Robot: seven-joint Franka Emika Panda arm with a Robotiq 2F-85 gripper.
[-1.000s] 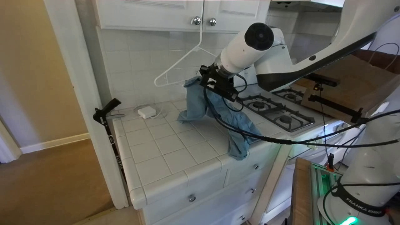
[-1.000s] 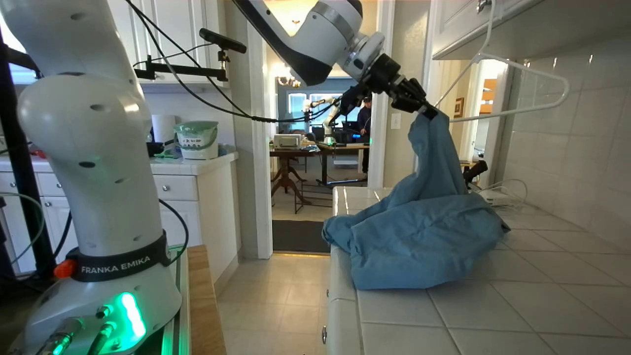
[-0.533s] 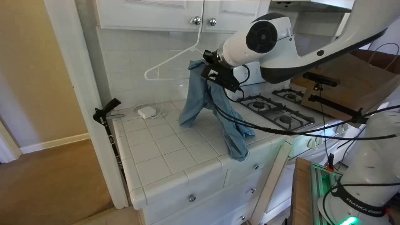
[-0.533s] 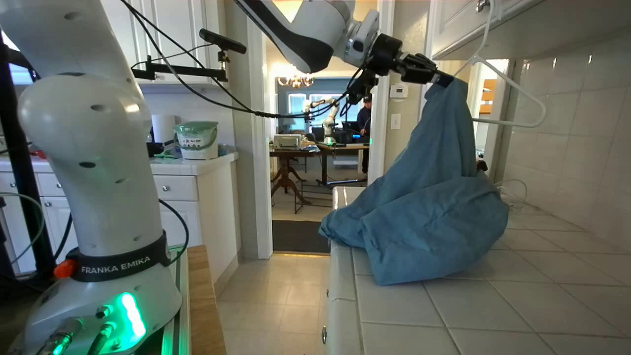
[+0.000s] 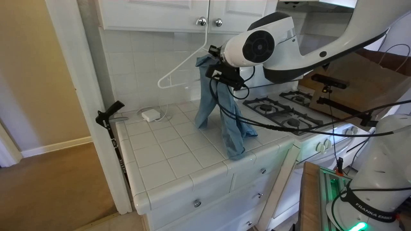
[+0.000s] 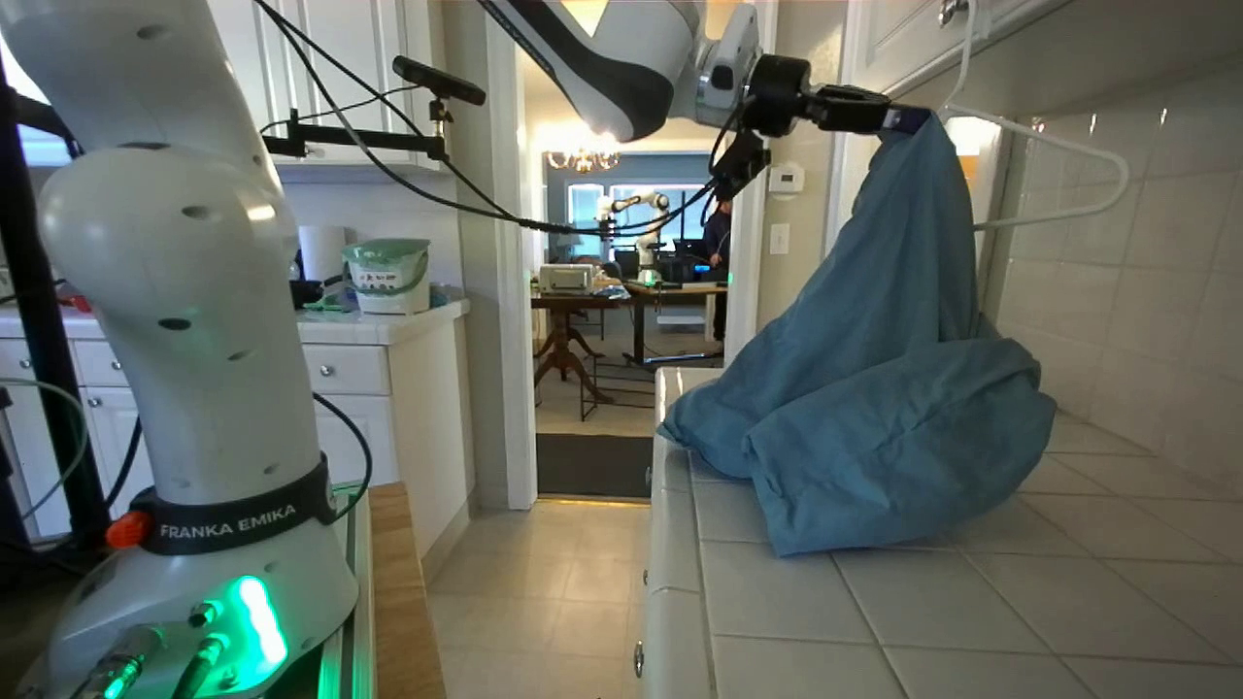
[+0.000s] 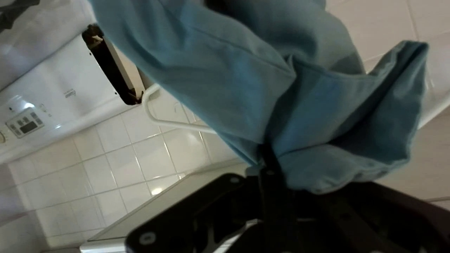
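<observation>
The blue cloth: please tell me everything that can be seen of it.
The blue cloth is plain fabric with stitched seams and hemmed edges, perhaps a garment. The gripper pinches it near the top; it falls in loose folds, its bunched lower part resting on the white tiled counter, reaching the front edge.

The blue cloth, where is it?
On the right of an exterior view, the blue cloth hangs from the end effector, its lower folds resting on the tiled counter.

Blue cloth [image 7: 225, 73] partly hides a white hanger [image 7: 182, 125]; in the wrist view, lettering [image 7: 70, 93] on a panel [image 7: 49, 100] is illegible.
</observation>
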